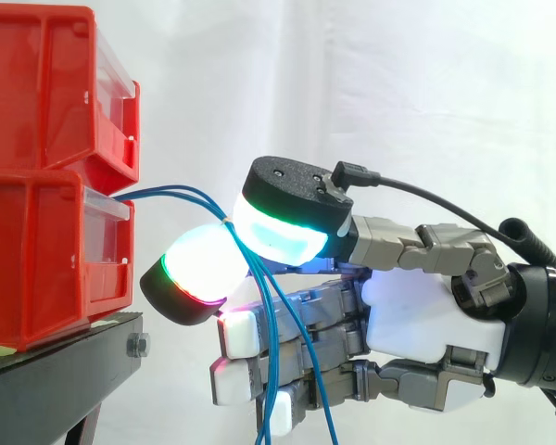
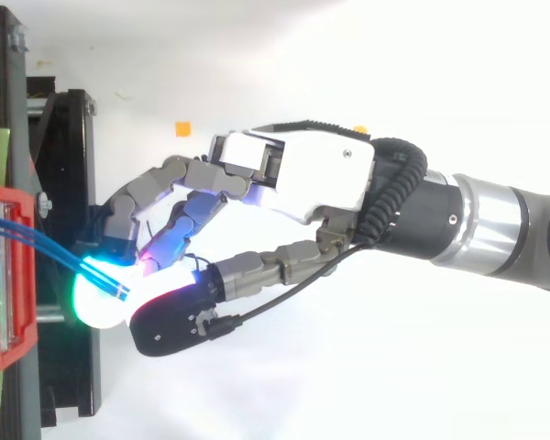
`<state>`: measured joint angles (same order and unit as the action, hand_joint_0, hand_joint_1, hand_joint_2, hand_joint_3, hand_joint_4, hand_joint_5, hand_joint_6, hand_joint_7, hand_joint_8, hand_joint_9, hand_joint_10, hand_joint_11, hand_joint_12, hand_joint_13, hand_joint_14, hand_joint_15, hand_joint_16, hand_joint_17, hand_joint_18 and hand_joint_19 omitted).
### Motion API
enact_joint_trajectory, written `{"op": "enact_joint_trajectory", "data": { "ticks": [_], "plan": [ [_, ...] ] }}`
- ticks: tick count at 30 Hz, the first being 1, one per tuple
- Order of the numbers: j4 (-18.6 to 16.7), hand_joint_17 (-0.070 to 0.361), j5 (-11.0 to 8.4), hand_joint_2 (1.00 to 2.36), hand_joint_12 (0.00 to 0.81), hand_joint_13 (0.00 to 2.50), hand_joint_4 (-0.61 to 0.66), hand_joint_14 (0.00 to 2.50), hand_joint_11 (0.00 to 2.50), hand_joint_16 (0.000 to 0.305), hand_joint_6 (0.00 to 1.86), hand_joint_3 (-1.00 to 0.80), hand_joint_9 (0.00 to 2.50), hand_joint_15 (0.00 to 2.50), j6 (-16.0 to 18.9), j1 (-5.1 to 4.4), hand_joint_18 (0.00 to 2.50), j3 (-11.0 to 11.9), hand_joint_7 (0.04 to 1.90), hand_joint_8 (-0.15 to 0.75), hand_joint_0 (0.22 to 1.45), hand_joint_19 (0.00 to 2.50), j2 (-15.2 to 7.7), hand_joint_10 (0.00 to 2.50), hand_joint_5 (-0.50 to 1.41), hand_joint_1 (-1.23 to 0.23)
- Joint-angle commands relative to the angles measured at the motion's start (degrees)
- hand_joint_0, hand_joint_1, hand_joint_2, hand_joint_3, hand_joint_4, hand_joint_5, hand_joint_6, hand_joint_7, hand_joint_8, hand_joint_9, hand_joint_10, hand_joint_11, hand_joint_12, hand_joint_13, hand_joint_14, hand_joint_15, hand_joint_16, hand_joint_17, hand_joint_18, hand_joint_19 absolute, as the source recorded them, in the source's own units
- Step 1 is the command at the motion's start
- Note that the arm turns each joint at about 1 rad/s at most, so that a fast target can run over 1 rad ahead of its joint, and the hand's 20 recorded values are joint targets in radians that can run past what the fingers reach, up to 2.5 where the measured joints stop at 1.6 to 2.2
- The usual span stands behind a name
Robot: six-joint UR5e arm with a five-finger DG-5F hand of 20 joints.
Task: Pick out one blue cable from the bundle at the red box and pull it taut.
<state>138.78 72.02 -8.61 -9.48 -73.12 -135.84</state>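
We see the hand (image 1: 408, 324) closed in a pinch. Two of its thick glowing pads (image 1: 283, 232) press together on the blue cables (image 1: 167, 193) just off the open front of the red box (image 1: 46, 260), the lower of the two bins on the black stand (image 1: 65, 357). The remaining fingers reach out beneath the pinch and grip nothing that we can make out. More than one blue strand appears to run into the pinch, so we cannot say that a single cable has been separated.

The pull turns on the line of the cables. They leave the front of the red box and run almost level away from it to the pinch. This short span bows slightly upward, so we judge it not yet taut. Past the pinch, on the side away from the red box, the loose ends hang straight down. The palm and wrist lie farther out from the red box along nearly the same line. In our judgement, a straight retreat from the box front, along the cables' own axis, would take up the slack.
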Motion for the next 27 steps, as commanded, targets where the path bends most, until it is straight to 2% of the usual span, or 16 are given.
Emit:
{"op": "enact_joint_trajectory", "data": {
  "ticks": [1,3,5,9,17,20,27],
  "plan": [
    [0.0,0.114,1.19,1.02,0.374,0.99,-0.01,0.02,0.46,0.05,0.95,-0.17,1.0,0.48,0.53,0.25,0.89,0.0,0.78,0.353,0.61,0.69,-0.04,0.02,-0.17,-0.71],
    [0.0,0.114,2.25,1.02,0.378,1.0,-0.03,0.02,0.51,0.051,0.95,-0.17,1.02,0.51,1.14,0.51,0.89,0.0,0.78,0.339,0.62,0.71,0.05,0.02,-0.17,-0.71],
    [0.0,0.115,2.51,1.02,0.379,1.01,-0.04,0.02,0.54,0.051,0.95,-0.16,1.04,0.52,1.23,0.51,0.89,0.0,0.78,0.332,0.62,0.7,-0.04,0.02,-0.17,-0.71],
    [0.18,0.114,4.8,1.02,0.386,1.02,-0.06,0.02,0.59,0.051,0.95,-0.16,1.05,0.54,2.28,1.04,0.9,0.0,0.78,0.327,0.63,0.71,-0.04,0.02,-0.17,-0.71],
    [0.62,0.114,6.2,1.02,0.382,1.03,-0.06,0.02,0.61,0.051,0.95,-0.16,1.07,0.55,3.25,1.48,0.9,0.0,0.78,0.32,0.63,0.71,0.05,0.02,-0.17,-0.72],
    [1.14,0.113,7.7,1.02,0.383,1.03,-0.06,0.02,0.6,0.05,0.95,-0.18,1.07,0.54,3.95,1.74,0.9,0.0,0.78,0.327,0.63,0.71,0.05,0.02,-0.17,-0.72],
    [1.76,0.111,8.49,1.02,0.384,1.07,-0.06,0.02,0.67,0.049,0.95,-0.22,1.13,0.59,5.1,2.36,0.9,0.0,0.77,0.332,0.65,0.71,0.05,0.02,-0.17,-0.71]
  ]
}}
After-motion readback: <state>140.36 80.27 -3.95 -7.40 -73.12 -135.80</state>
